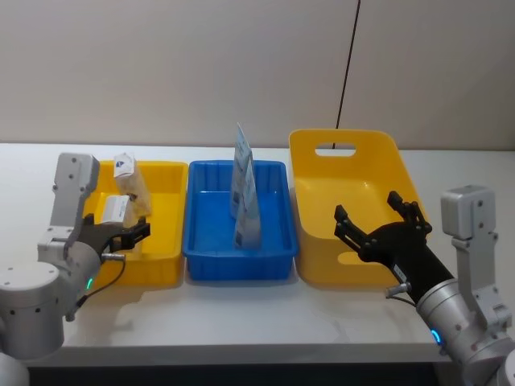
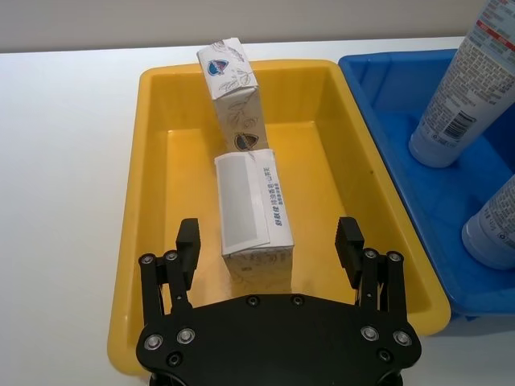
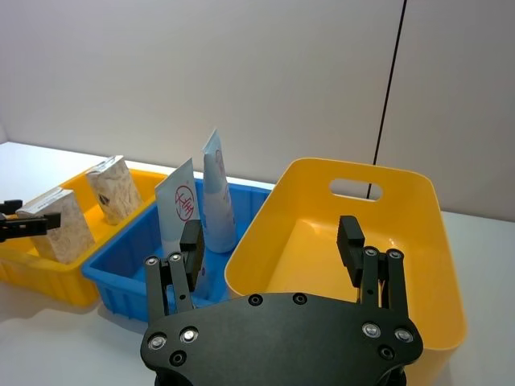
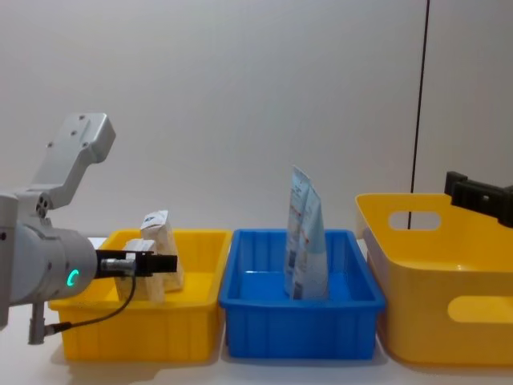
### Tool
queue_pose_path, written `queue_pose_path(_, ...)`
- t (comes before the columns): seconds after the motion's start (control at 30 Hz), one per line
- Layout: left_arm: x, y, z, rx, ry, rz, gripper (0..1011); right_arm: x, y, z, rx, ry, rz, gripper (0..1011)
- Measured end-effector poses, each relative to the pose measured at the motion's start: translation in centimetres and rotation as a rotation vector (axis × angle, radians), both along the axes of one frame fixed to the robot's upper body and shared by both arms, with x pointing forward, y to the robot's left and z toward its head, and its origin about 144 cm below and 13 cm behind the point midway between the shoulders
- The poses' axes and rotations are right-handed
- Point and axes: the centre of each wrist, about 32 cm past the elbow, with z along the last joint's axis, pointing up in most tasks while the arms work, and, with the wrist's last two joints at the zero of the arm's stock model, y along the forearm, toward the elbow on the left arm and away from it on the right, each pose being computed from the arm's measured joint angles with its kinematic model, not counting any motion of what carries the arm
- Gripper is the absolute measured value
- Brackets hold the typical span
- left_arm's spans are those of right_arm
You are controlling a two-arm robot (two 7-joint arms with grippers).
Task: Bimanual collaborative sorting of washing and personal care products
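Two speckled cream packs sit in the left yellow bin (image 2: 145,241). One pack (image 2: 233,92) leans at the back. The other pack (image 2: 249,209), with a white label, lies nearer the front. My left gripper (image 2: 268,235) hangs open over the bin's front, its fingers either side of the labelled pack (image 1: 114,209) with gaps. Two tall pale-blue-and-white pouches (image 1: 241,173) (image 1: 249,215) stand upright in the blue bin (image 1: 201,257). My right gripper (image 1: 370,215) is open and holds nothing, over the front of the big yellow bin (image 1: 322,173).
The big yellow bin (image 3: 402,241) with a handle slot has nothing inside. The three bins stand side by side on a white table (image 1: 241,318), with bare table in front of them. A thin dark seam runs down the wall behind.
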Motion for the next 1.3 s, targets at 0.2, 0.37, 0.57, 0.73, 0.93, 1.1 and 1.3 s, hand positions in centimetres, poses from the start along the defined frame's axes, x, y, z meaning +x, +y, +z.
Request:
queue_pose_path(0.2, 0.7, -0.1, -0.3, -0.003, 0.006, -0.011, 1001, 0.0, 0.0, 0.0, 0.000, 0.000, 0.000, 1000)
queue_pose_path(0.37, 1.1, -0.2, -0.4, 0.000, 0.006, -0.015, 972, 0.0, 0.0, 0.0, 0.000, 0.000, 0.000, 1000)
queue_pose_path(0.57, 1.5, -0.2, -0.6, -0.001, 0.004, -0.012, 781, 0.0, 0.0, 0.0, 0.000, 0.000, 0.000, 1000)
queue_pose_path(0.73, 1.8, -0.1, -0.7, -0.003, -0.001, -0.005, 644, 0.0, 0.0, 0.0, 0.000, 0.000, 0.000, 1000)
queue_pose_path(0.93, 1.8, -0.2, -0.9, -0.006, -0.007, 0.005, 472, 0.0, 0.0, 0.0, 0.000, 0.000, 0.000, 1000)
queue_pose_path(1.1, 1.6, -0.2, -1.2, -0.008, -0.010, 0.016, 388, 0.0, 0.0, 0.0, 0.000, 0.000, 0.000, 1000)
queue_pose_path(1.3, 1.5, -0.2, -1.3, -0.009, -0.012, 0.022, 386, 0.0, 0.0, 0.0, 0.000, 0.000, 0.000, 1000)
